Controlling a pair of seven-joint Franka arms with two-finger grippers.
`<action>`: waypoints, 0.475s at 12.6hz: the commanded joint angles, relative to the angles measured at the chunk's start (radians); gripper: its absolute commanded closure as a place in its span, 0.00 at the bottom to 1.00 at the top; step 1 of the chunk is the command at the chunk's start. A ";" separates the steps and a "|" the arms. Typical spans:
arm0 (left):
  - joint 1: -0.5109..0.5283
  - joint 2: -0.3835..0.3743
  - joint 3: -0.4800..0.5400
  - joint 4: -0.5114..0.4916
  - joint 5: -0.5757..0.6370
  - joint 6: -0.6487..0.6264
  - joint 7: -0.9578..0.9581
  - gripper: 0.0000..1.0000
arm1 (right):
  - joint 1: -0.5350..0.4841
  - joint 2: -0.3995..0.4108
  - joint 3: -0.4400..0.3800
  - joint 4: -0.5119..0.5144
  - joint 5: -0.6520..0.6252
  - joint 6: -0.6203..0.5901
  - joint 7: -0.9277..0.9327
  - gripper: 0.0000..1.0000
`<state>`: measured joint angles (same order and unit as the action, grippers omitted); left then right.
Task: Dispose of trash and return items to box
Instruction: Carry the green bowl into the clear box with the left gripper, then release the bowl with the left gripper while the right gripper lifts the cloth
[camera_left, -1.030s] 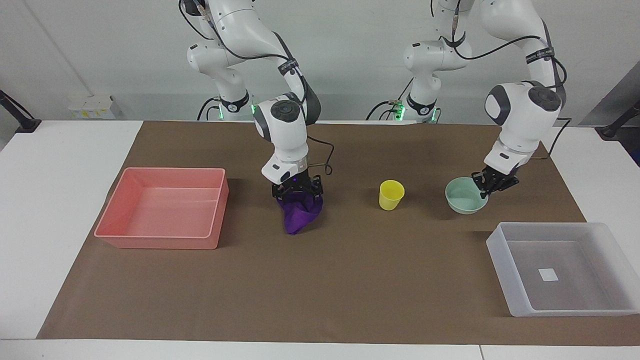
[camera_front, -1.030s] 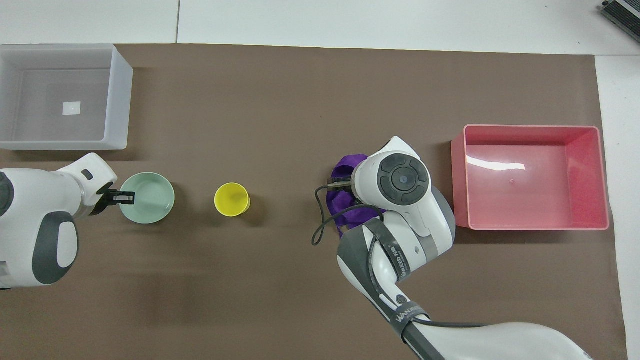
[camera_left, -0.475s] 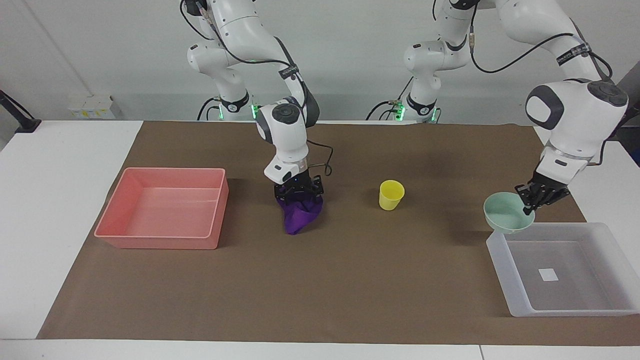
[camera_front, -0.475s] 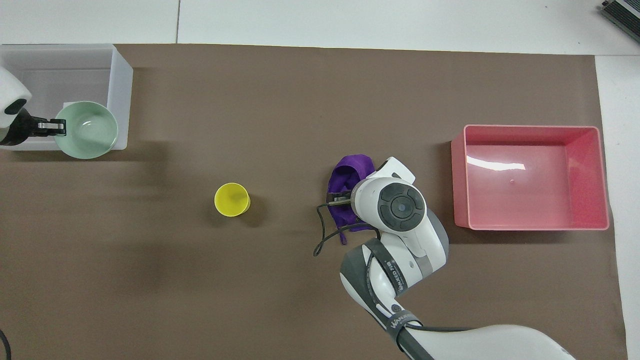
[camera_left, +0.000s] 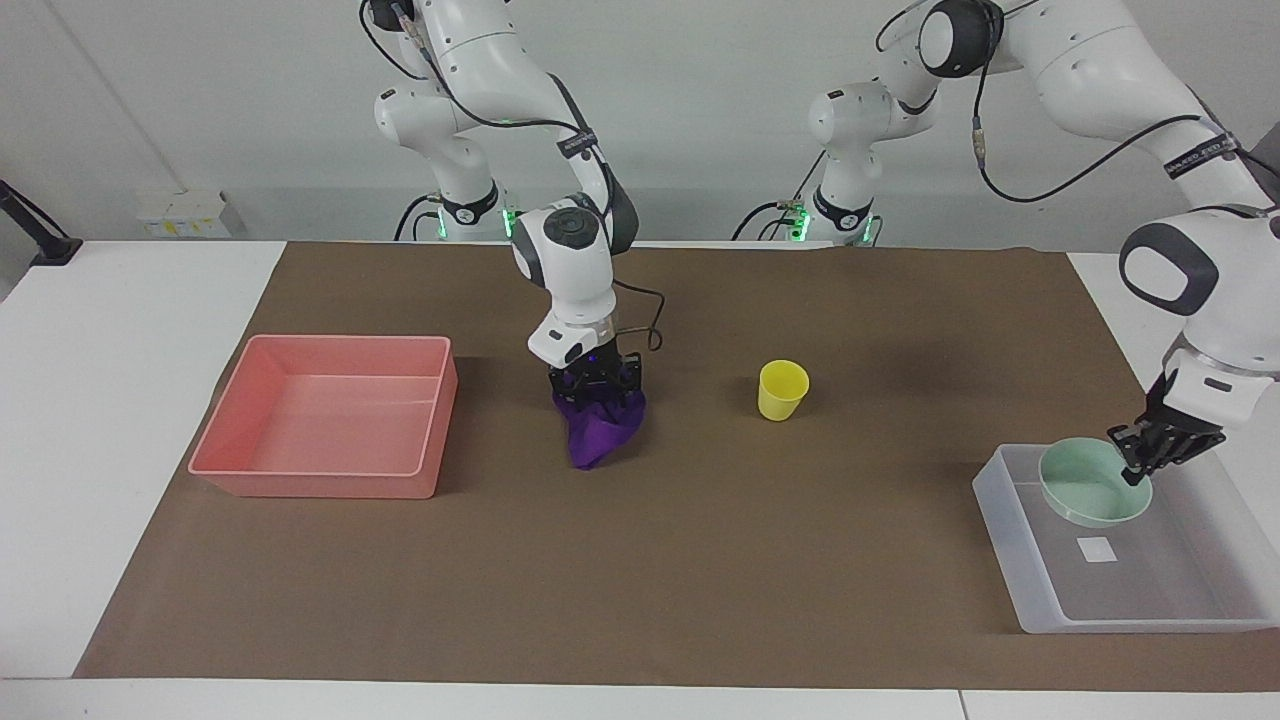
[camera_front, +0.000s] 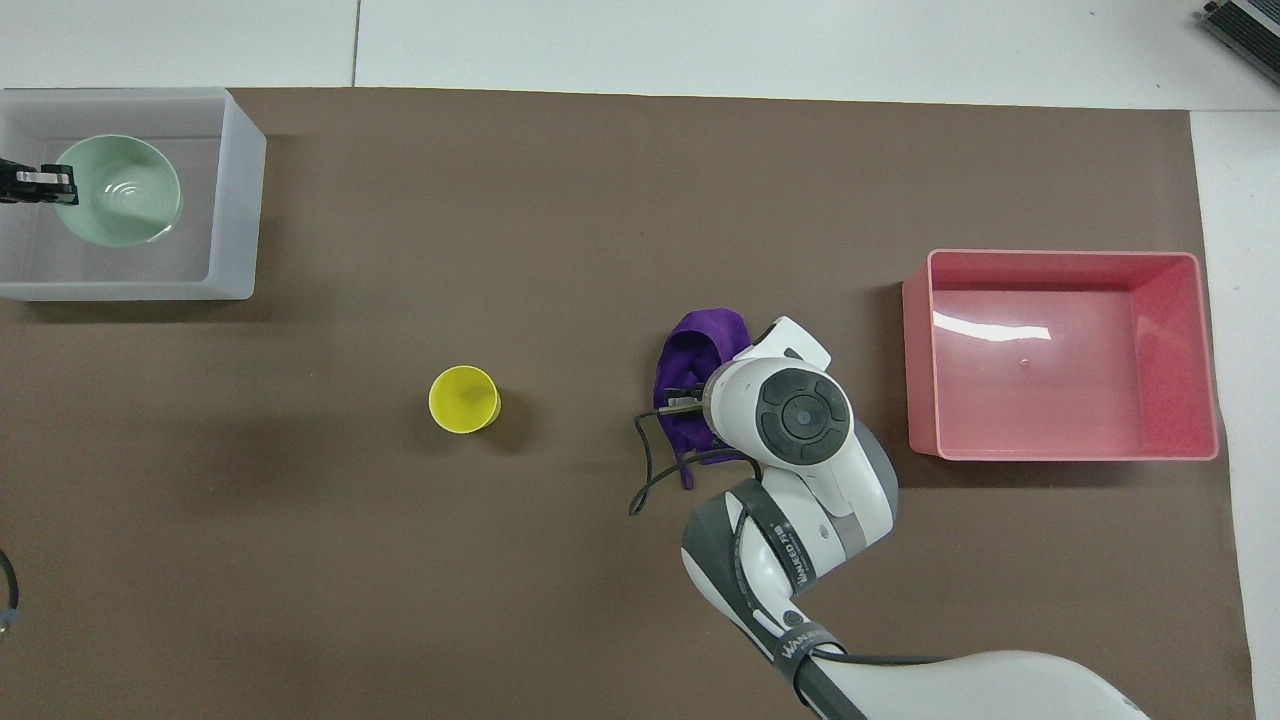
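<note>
Facing view: left pincer (camera_left: 1140, 467), clamped on bowl (camera_left: 1092, 485), has carried it over box (camera_left: 1010, 520); right pincer (camera_left: 594, 382) is closing on rag (camera_left: 598, 428).

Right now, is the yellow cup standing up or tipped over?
Standing up. The cup sits on its base, its round mouth facing up in the overhead view.

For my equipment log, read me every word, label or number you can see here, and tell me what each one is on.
Dark strap on the right arm: lettering, too blurred to read.
Dark strap on the left arm: lettering, too small to read.
White sticker on the box floor: blank.
Nothing else carries text.
</note>
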<state>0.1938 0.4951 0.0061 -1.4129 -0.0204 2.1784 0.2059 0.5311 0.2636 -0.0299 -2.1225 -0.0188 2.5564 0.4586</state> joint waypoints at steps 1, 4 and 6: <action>0.068 0.157 -0.055 0.196 -0.010 -0.022 0.021 1.00 | 0.000 -0.021 0.001 -0.027 0.014 0.016 -0.029 0.64; 0.105 0.203 -0.064 0.206 -0.007 0.010 0.020 1.00 | 0.000 -0.021 0.001 -0.025 0.014 0.007 -0.018 1.00; 0.111 0.201 -0.063 0.160 -0.010 0.032 0.018 1.00 | 0.001 -0.030 0.001 -0.022 0.014 -0.010 0.004 1.00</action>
<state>0.2913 0.6841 -0.0429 -1.2506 -0.0205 2.1872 0.2103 0.5311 0.2623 -0.0299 -2.1228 -0.0188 2.5555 0.4602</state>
